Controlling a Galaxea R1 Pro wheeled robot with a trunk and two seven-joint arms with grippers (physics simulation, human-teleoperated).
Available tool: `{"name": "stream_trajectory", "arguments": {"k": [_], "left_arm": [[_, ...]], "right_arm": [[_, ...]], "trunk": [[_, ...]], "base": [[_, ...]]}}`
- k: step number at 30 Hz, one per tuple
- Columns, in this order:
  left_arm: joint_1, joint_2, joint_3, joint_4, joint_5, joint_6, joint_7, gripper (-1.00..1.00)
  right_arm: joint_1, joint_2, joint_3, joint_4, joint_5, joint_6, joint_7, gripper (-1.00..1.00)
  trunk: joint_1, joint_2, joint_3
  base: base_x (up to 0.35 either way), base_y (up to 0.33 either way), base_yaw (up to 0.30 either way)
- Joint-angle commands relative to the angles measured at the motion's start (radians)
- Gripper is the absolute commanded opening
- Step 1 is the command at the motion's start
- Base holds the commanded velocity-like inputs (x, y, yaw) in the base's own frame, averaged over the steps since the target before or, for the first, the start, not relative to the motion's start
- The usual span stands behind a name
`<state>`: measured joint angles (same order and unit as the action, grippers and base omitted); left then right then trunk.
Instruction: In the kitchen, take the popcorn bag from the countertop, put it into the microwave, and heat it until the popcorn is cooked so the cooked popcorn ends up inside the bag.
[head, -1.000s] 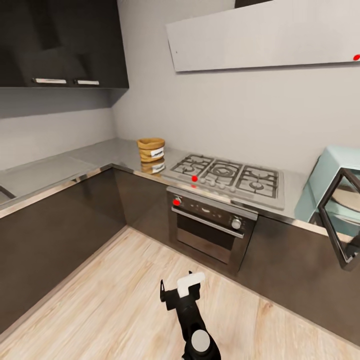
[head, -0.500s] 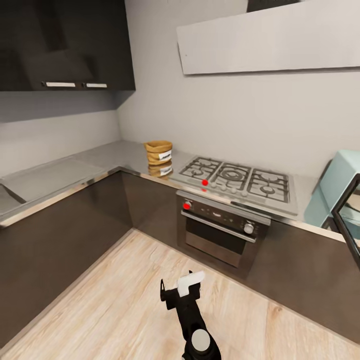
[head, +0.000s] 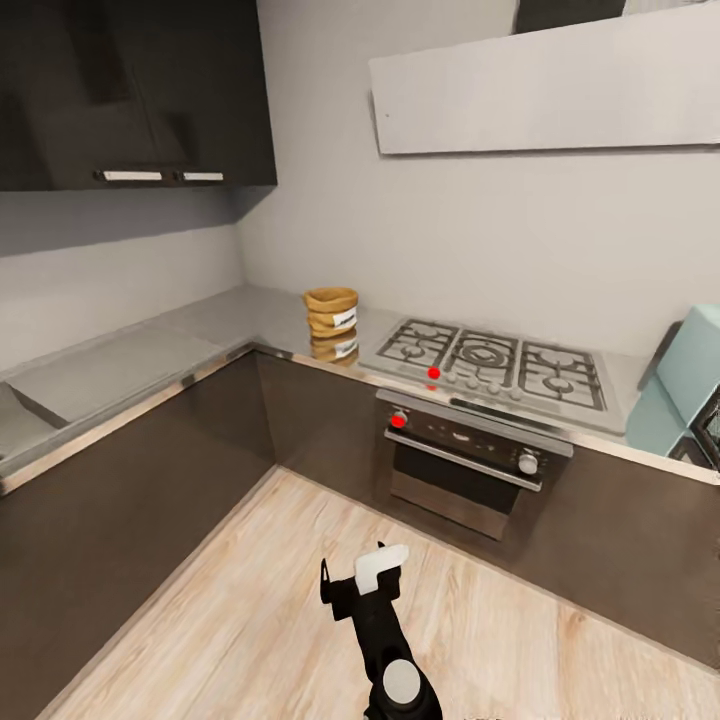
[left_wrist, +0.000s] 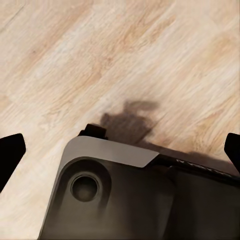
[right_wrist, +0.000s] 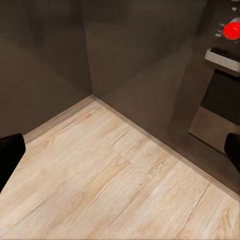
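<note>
From the head camera I see the popcorn bag (head: 332, 311) upright on the far countertop (head: 240, 315), just left of the gas hob (head: 495, 362); it carries a small pale label, the writing too blurred for me to read; the microwave (head: 690, 385) sits at the far right edge. My left gripper (left_wrist: 120, 150) shows its fingertips (left_wrist: 10, 156) spread wide over the wood floor (left_wrist: 100, 60), holding nothing; my right gripper (right_wrist: 120, 150) is likewise wide apart and empty, facing the oven (right_wrist: 220, 95) and dark cabinets (right_wrist: 50, 60).
</note>
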<state>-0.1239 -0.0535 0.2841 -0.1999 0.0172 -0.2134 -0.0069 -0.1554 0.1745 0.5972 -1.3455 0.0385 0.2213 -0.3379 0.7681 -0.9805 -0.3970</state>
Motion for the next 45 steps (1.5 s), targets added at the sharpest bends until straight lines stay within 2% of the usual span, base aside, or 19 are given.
{"name": "stream_trajectory", "arguments": {"k": [1, 5, 11, 15, 26, 31, 35, 45], "left_arm": [[0.0, 0.0, 0.002, 0.0, 0.002, -0.003, 0.0, 1.0], [0.0, -0.001, 0.002, 0.0, 0.002, -0.003, 0.0, 1.0], [0.0, -0.001, 0.0, 0.0, 0.0, -0.003, -0.001, 1.0], [0.002, 0.002, 0.006, 0.0, 0.001, -0.003, -0.005, 1.0], [0.0, -0.003, -0.005, 0.0, -0.001, -0.003, -0.005, 1.0], [0.0, -0.005, -0.006, 0.0, -0.002, -0.003, -0.007, 1.0], [0.0, -0.004, -0.007, 0.0, -0.002, -0.003, -0.007, 1.0], [0.0, -0.003, -0.008, 0.0, 0.0, -0.002, -0.007, 1.0]], "right_arm": [[-0.001, 0.0, 0.002, -0.002, 0.004, 0.009, -0.006, 1.0], [-0.001, 0.0, 0.003, -0.002, 0.005, 0.011, -0.015, 1.0], [-0.001, 0.0, 0.011, -0.002, 0.014, 0.012, -0.136, 1.0], [-0.002, 0.0, 0.013, -0.004, 0.016, 0.012, -0.176, 1.0], [-0.003, 0.0, 0.014, -0.003, 0.018, 0.013, -0.182, 1.0], [-0.003, 0.0, 0.046, 0.0, 0.018, 0.013, -0.182, 1.0], [-0.003, 0.0, 0.052, 0.0, 0.018, 0.013, -0.182, 1.0], [-0.003, 0.0, 0.053, -0.003, 0.018, 0.013, -0.182, 1.0]], "trunk": [[-0.004, 0.007, 0.002], [-0.019, 0.035, 0.015], [-0.038, 0.07, 0.03], [-0.042, 0.077, 0.033], [-0.084, 0.154, 0.068], [-0.103, 0.189, 0.084], [-0.119, 0.217, 0.096], [-0.157, 0.287, 0.127]], "base": [[0.08, 0.35, -0.289], [0.039, 0.35, -0.297], [0.003, 0.341, -0.3], [0.0, 0.221, -0.222], [0.0, 0.012, -0.014], [0.0, 0.0, 0.0], [0.0, 0.022, 0.0], [0.0, 0.305, 0.0]]}}
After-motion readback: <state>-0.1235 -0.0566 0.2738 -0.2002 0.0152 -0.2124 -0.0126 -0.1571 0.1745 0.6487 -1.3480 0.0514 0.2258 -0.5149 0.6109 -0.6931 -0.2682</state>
